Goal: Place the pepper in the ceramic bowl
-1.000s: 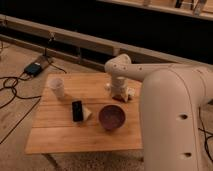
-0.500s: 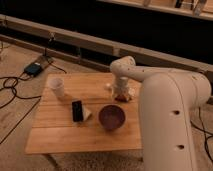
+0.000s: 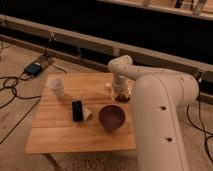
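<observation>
On the wooden table (image 3: 65, 135) sat one ceramic bowl (image 3: 111, 117), one white cup (image 3: 56, 86) and one pepper (image 3: 121, 97), the gripper (image 3: 121, 91) low at the pepper, its hold impossible to tell.

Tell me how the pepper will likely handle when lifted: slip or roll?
The pepper looks small, rounded and glossy, so it may slip in a grasp and roll if nudged. Far smaller than the ceramic bowl, it is probably light. The gripper sits right over it near the far right edge of the table, so a roll could carry it off.
</observation>
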Controlling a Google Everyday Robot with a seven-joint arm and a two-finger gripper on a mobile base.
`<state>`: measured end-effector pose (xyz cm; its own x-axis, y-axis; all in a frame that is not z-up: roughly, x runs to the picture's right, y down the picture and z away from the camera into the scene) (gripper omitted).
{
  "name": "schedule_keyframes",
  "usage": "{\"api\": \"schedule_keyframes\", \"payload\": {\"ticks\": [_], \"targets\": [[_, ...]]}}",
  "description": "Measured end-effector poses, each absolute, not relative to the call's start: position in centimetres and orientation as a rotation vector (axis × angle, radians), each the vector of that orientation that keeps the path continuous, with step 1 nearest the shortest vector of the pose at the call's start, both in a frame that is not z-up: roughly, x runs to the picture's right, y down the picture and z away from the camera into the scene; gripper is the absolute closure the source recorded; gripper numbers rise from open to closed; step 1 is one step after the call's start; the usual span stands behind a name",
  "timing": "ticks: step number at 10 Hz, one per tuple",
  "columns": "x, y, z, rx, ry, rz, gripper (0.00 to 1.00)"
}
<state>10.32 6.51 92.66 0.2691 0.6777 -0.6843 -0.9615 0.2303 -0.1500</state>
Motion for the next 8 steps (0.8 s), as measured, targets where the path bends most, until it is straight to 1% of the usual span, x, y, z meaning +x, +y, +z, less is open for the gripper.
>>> {"api": "schedule_keyframes", "payload": {"ticks": [5, 8], "targets": [[11.8, 5.1, 94.2, -0.602, 0.540, 1.161, 0.35], [11.9, 5.4, 95.0, -0.613, 0.547, 1.127, 0.35]]}}
